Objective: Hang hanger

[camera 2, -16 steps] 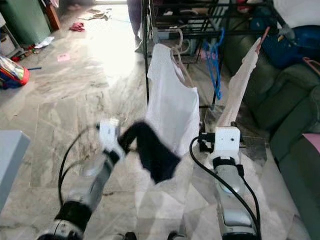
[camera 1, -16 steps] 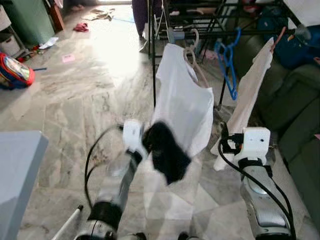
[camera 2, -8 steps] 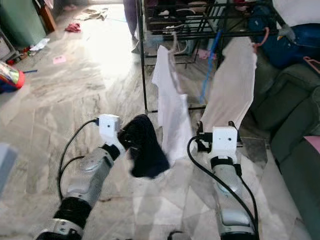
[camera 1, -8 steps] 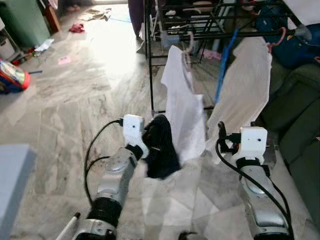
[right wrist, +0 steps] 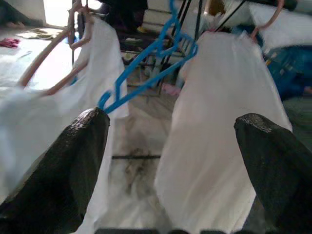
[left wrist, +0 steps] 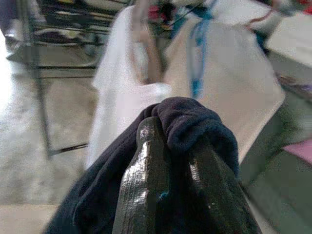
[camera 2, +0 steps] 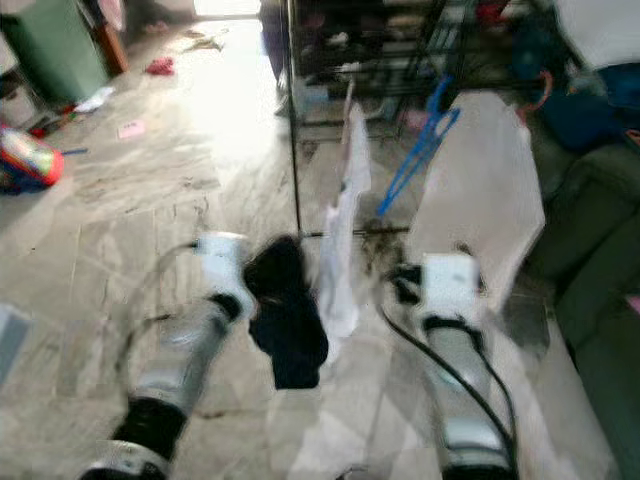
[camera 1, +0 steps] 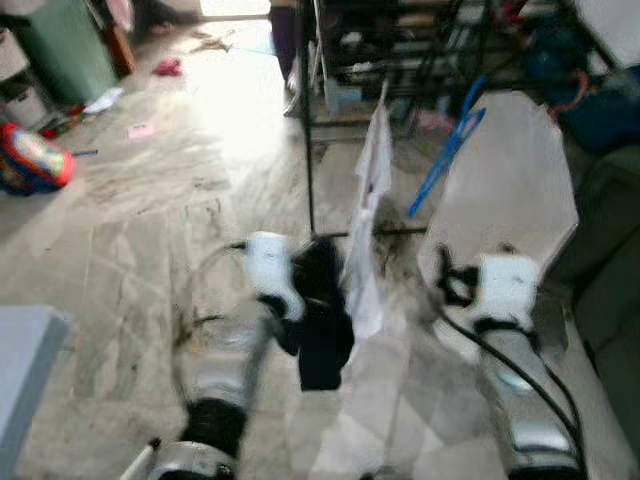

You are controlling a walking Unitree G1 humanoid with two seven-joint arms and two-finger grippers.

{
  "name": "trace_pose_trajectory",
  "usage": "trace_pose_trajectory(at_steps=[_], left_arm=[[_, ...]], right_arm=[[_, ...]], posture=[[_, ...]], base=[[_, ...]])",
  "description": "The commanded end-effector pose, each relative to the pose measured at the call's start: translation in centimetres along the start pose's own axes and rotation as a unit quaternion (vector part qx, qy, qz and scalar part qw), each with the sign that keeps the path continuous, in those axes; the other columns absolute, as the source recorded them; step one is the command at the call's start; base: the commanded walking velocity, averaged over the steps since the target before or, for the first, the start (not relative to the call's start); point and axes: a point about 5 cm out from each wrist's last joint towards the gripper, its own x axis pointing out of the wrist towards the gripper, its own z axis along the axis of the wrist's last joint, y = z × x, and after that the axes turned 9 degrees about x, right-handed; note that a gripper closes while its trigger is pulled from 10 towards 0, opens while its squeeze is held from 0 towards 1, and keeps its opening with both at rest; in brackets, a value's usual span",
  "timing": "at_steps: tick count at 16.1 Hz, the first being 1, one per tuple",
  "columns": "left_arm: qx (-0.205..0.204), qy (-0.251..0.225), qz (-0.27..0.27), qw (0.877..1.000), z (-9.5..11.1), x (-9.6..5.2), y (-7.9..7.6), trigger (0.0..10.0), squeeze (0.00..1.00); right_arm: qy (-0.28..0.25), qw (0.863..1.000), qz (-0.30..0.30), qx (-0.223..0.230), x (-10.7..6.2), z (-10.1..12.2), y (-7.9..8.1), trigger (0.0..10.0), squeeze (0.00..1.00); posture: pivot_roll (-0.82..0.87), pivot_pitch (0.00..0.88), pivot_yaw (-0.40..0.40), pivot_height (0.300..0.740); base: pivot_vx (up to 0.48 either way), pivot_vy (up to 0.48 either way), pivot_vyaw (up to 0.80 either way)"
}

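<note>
My left gripper is shut on a dark navy cloth, which dangles from it at mid-height in the head views. Just beyond it, a white garment hangs edge-on from a beige hanger on the black rack. A bare blue hanger hangs tilted beside it. Farther right hangs a wide pale garment on a pink hanger. My right gripper is open, with nothing between its fingers, and faces the blue hanger and the pale garment. The head views are blurred.
The rack's lower shelves hold clutter. A dark sofa lies to the right. A green bin and a red and blue bag are at the far left. A grey-blue surface is at my near left. Clothes lie on the marble floor.
The picture has shifted and blurred. The white garment has swung edge-on and the pale garment now faces me broadside. The dark cloth hangs lower from my left gripper.
</note>
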Motion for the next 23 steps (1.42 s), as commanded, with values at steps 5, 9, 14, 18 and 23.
trace_pose_trajectory(at_steps=[5,9,14,18,23], left_arm=[[0.012,-0.01,0.006,1.0,0.7,-0.25,0.81,10.0,0.0],[0.015,-0.009,0.006,1.0,0.72,-0.36,0.93,10.0,0.0],[0.017,-0.005,0.008,1.0,0.61,-0.49,1.0,10.0,0.0],[0.02,-0.001,0.008,1.0,0.46,-0.75,1.06,10.0,0.0],[0.026,0.002,0.014,1.0,0.38,-1.03,1.24,10.0,0.0]], right_arm=[[-0.004,1.0,0.009,0.008,0.15,0.25,0.65,10.0,0.0],[0.0,1.0,0.007,0.002,0.14,0.01,0.68,10.0,0.0],[0.005,1.0,0.01,0.009,0.21,-0.21,0.95,10.0,0.0],[0.008,1.0,0.002,0.003,0.27,-0.38,0.87,10.0,0.0],[0.009,0.999,-0.032,-0.009,1.0,-0.01,0.19,10.0,0.0]], posture=[[0.0,0.142,-0.002,0.74],[0.0,0.142,-0.002,0.74],[0.01,0.145,-0.001,0.74],[0.02,0.151,0.0,0.74],[0.02,0.155,0.005,0.74]], base=[[0.302,0.0,0.0],[0.303,0.0,0.0],[0.304,0.0,0.0],[0.302,0.0,0.0],[0.114,0.0,0.0]])
